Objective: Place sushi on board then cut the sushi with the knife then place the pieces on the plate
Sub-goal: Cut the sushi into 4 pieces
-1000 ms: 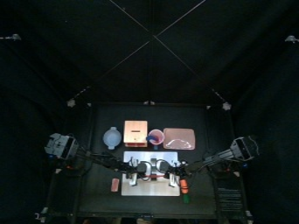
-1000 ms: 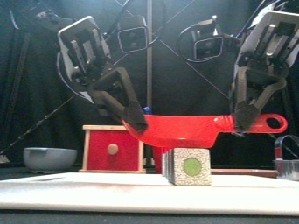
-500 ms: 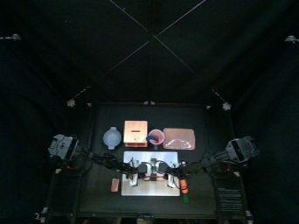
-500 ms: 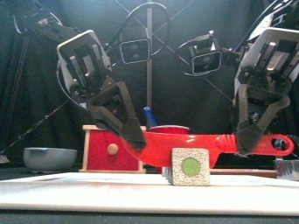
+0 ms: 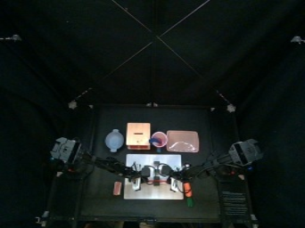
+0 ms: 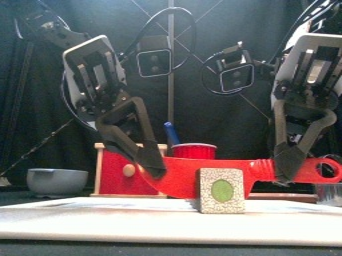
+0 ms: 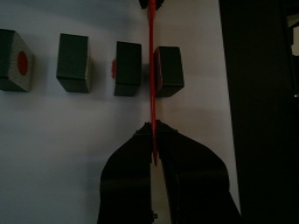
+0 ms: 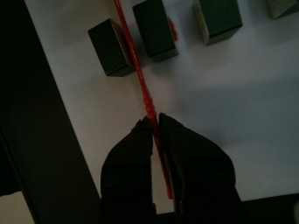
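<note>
1. White cutting board [image 5: 155, 191] lies at 6 o'clock on the tabletop [image 5: 102, 200], front and centre.
2. Sushi roll [image 7: 76, 63] is on the board as four dark green blocks. They sit in a line running 12 to 6 o'clock, with small gaps between them.
3. Red knife [image 6: 201, 165] is held level across that line, running 9 to 3 o'clock with its edge down.
4. The blade sits in the gap between the end block [image 6: 222, 190], at the 6 o'clock end, and the other three blocks.
5. Left hand [image 6: 152, 172] comes down from about 10 o'clock. Its jaws are pressed together, pinching the tip end of the red knife.
6. Right hand [image 6: 287, 178] comes down from about 2 o'clock. Its jaws are pinched tight on the same knife, at the handle end.
7. The blade is low, down at block height. From the front the end block hides its edge, so I cannot tell whether it reaches the board.
8. Past the board toward 12 o'clock, four things stand in a row from 9 to 3:
   - blue-grey bowl [image 6: 56, 181]
   - wooden box [image 5: 138, 136] with a red drawer front
   - red cup [image 6: 195, 150] with a blue knife [image 6: 171, 132] standing in it
   - pink tray [image 5: 183, 140]
9. The pink tray lies at about 1 o'clock from the board, well apart from the sushi.
</note>
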